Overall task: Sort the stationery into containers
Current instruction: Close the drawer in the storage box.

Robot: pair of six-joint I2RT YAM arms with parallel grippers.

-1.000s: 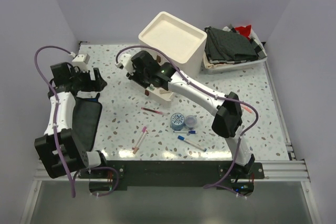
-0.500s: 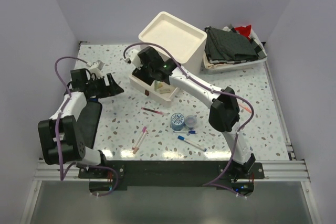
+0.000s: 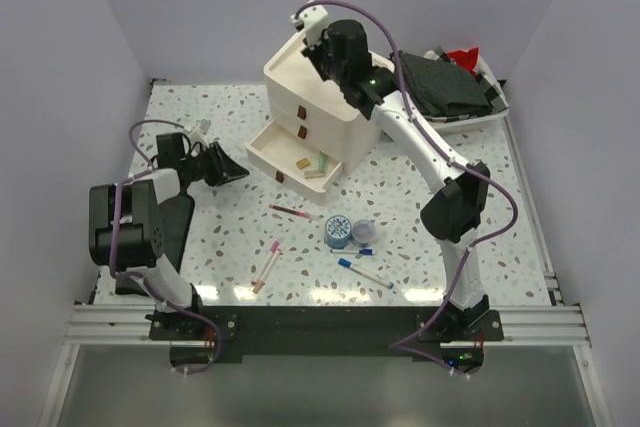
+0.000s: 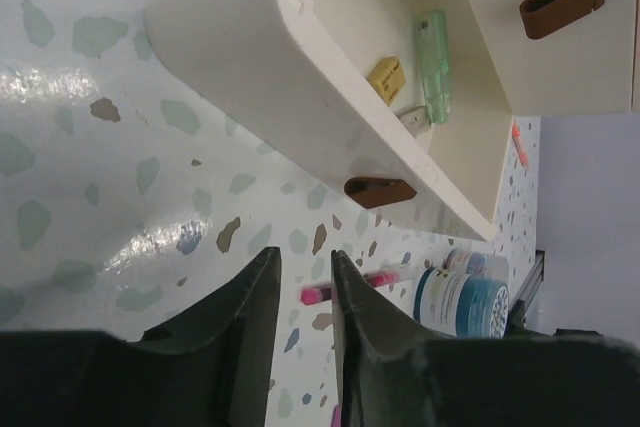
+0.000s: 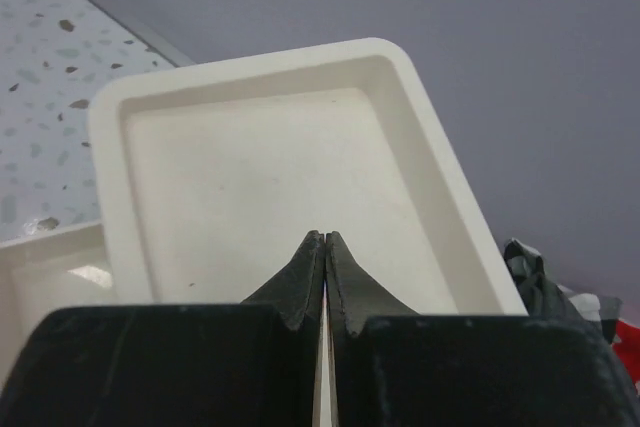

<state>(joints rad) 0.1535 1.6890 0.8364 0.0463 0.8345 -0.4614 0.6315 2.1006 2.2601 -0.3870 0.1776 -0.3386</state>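
The cream-white cabinet [image 3: 330, 112] stands at the back centre with its bottom drawer [image 3: 270, 155] pulled out. A tan piece [image 3: 303, 162] and a green piece [image 3: 322, 160] lie in that drawer, as the left wrist view shows with the tan piece [image 4: 387, 77] and the green piece [image 4: 433, 62]. My left gripper [image 3: 238, 173] hovers low just left of the drawer, its jaws [image 4: 304, 272] narrowly open and empty. My right gripper [image 3: 322, 45] is shut and empty [image 5: 326, 239] above the cabinet's recessed top [image 5: 250, 177]. On the table lie a maroon pen [image 3: 292, 211], a pink pen [image 3: 268, 265], a blue tape roll, a clear round piece, and white pens with blue caps [image 3: 365, 273].
A white tray of dark cloths [image 3: 445, 97] sits at the back right beside the cabinet. A dark mat [image 3: 165, 232] lies under the left arm. Brown handles [image 4: 378, 191] stick out from the drawer fronts. An orange pen [image 4: 519, 144] lies beyond the cabinet.
My right arm rose from the open drawer to above the cabinet top and shut. My left gripper swung right toward the drawer and its jaws narrowed.
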